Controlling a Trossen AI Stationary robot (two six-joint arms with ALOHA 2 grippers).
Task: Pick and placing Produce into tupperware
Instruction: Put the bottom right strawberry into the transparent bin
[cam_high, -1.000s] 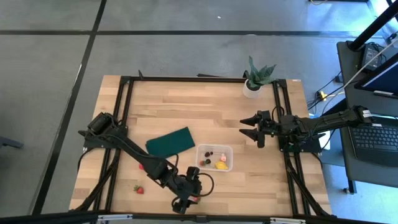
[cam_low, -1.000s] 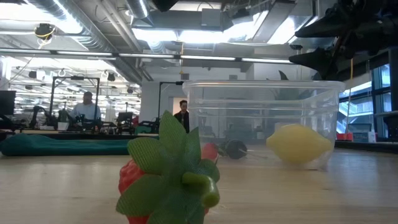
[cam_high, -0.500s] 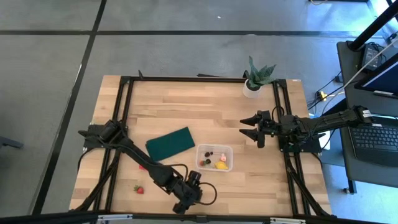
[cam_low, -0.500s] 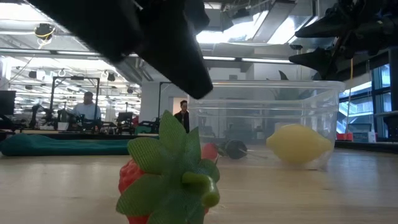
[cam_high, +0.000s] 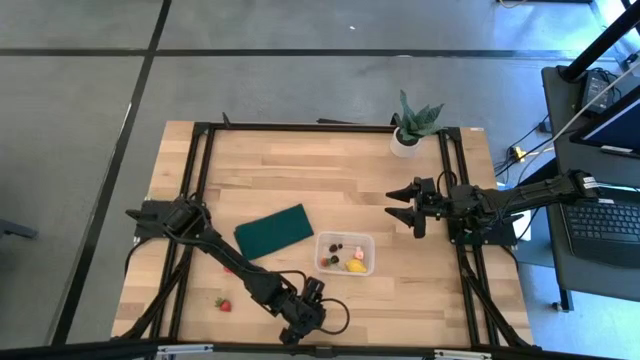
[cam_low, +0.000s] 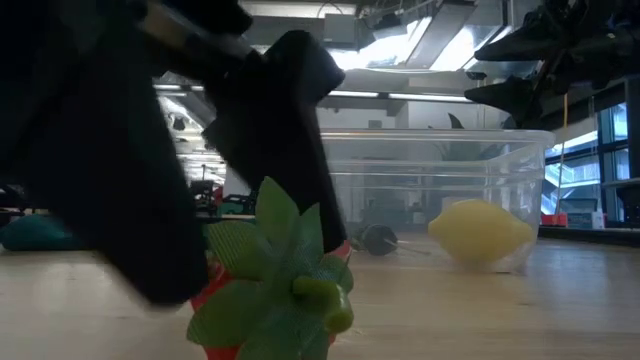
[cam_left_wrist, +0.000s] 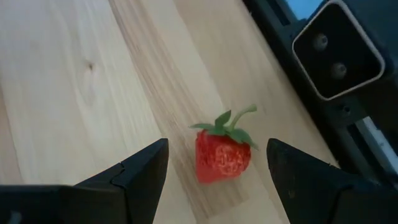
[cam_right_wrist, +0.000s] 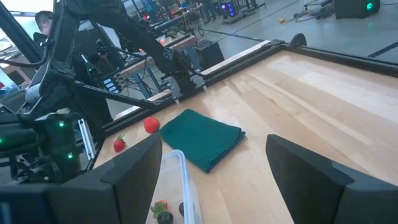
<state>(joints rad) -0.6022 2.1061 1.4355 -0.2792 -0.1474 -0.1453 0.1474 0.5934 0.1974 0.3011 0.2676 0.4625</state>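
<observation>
A red strawberry (cam_left_wrist: 222, 154) with a green leafy top lies on its side on the wood by the table's near edge, large in the low view (cam_low: 275, 290). My left gripper (cam_left_wrist: 216, 148) (cam_high: 307, 318) is open and low over it, one finger on either side and apart from it. The clear tupperware (cam_high: 345, 253) (cam_low: 430, 185) stands just beyond, holding a yellow lemon (cam_low: 480, 232), a red fruit and dark berries. Another strawberry (cam_high: 222, 303) and a red round fruit (cam_high: 228, 268) lie to the left. My right gripper (cam_high: 398, 206) hangs open above the table's right part.
A dark green pad (cam_high: 275, 228) lies left of the tub and beyond it. A potted plant (cam_high: 410, 125) stands at the far right corner. The black frame rail (cam_left_wrist: 348, 118) and the low camera's housing run close beside the strawberry. People sit in the room behind.
My left gripper has come down at the table's near edge onto the strawberry there: the low view showed no finger, then one finger from above, and now a finger on each side. The strawberry has stayed where it was.
</observation>
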